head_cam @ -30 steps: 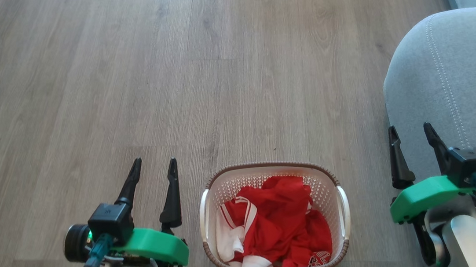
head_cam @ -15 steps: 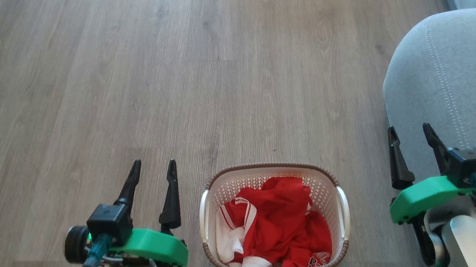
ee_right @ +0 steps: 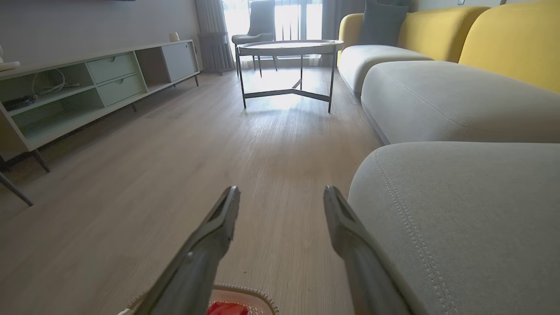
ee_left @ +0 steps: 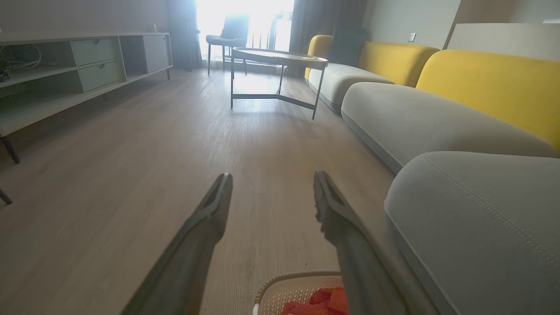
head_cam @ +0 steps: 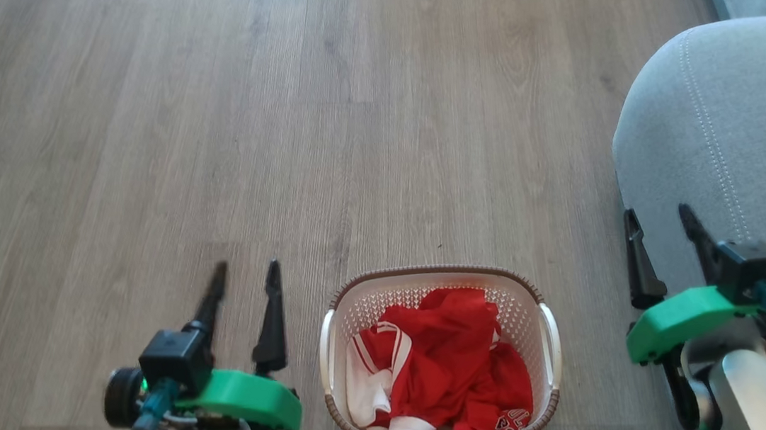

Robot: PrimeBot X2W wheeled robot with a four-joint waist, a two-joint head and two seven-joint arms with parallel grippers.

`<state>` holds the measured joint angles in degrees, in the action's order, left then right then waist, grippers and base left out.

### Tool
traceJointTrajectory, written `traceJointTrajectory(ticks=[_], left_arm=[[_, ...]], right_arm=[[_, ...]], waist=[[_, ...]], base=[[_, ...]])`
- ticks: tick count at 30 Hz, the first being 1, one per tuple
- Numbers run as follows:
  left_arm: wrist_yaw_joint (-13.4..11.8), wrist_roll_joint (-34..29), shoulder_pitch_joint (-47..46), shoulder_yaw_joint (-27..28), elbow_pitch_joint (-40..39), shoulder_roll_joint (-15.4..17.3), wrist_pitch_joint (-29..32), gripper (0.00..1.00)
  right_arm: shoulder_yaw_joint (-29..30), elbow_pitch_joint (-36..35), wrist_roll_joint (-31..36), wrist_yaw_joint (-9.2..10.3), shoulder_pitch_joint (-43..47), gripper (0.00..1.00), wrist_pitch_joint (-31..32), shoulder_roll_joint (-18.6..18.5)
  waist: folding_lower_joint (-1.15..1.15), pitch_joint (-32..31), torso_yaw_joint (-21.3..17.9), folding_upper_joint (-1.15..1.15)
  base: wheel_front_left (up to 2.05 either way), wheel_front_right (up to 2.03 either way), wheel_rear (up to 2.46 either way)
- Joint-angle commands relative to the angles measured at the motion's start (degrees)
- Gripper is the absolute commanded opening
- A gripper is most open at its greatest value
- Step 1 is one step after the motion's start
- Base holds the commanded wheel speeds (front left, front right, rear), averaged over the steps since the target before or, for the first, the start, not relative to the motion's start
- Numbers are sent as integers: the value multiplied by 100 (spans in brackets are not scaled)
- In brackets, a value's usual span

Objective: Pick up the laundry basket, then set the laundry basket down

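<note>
The laundry basket (head_cam: 545, 369), white perforated plastic with a brown rim and white side handles, stands on the wood floor at the bottom centre of the head view, holding red and white clothes (head_cam: 441, 365). My left gripper (head_cam: 244, 272) hovers open just left of it, fingers pointing forward, touching nothing. My right gripper (head_cam: 659, 218) is open to the basket's right, in front of the grey sofa arm. The basket's rim (ee_left: 288, 280) peeks in at the bottom of the left wrist view between the open left gripper (ee_left: 271, 179) fingers, and its rim (ee_right: 245, 291) also appears low in the right wrist view, below the right gripper (ee_right: 281, 192).
A grey sofa arm (head_cam: 738, 135) crowds the right side, close to my right gripper. Farther ahead stand a round coffee table (ee_right: 288, 48), a long grey and yellow sofa (ee_right: 437, 87) on the right and a low media cabinet (ee_right: 87, 83) on the left. Wood floor (head_cam: 272, 112) stretches ahead.
The whole head picture has shifted slightly, so the camera moved; basket and both grippers sit a little lower in view. Both grippers stay open.
</note>
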<state>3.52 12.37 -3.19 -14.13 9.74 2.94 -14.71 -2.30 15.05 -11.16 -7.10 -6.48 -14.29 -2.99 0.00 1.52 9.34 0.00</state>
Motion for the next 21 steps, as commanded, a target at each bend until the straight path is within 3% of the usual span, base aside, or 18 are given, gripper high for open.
traceJointTrajectory(ticks=[1,21], left_arm=[[1,7,10,-10,73,1,1,0],[52,1207,45,176,249,74,218,0]], right_arm=[[1,77,-7,0,6,0,10,2],[124,185,-1140,-5,60,0,302,11]], waist=[[0,0,-1,0],[0,-20,-133,0]], base=[[0,0,0],[0,0,0]])
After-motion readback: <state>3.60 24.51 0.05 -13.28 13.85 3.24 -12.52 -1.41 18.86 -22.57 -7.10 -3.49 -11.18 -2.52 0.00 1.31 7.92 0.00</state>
